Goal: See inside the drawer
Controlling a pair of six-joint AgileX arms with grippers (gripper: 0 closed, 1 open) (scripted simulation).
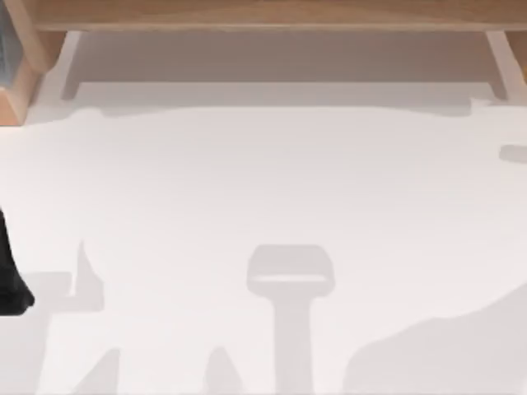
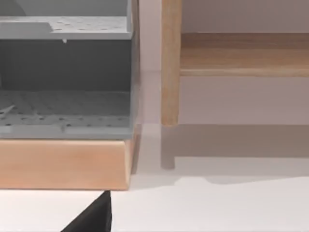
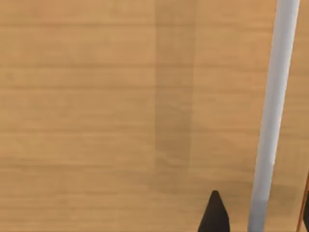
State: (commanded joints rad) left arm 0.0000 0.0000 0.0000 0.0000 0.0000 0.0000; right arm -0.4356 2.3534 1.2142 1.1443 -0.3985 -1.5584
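Observation:
The drawer's light wooden front (image 3: 96, 116) is very close in the right wrist view, and a pale grey bar handle (image 3: 273, 111) runs along it. My right gripper (image 3: 260, 217) is open. One dark fingertip (image 3: 215, 215) is on one side of the handle, the other at the picture's edge on the far side, with gaps between both and the bar. The drawer's inside is hidden. My left arm (image 1: 10, 280) rests at the table's left edge; one dark fingertip (image 2: 94, 217) of it shows in the left wrist view.
A wooden cabinet (image 1: 263, 12) spans the far edge of the white table (image 1: 263, 206). At the far left stands a wooden-framed unit with grey perforated shelves (image 2: 63, 111), and beside it a wooden leg (image 2: 170, 63).

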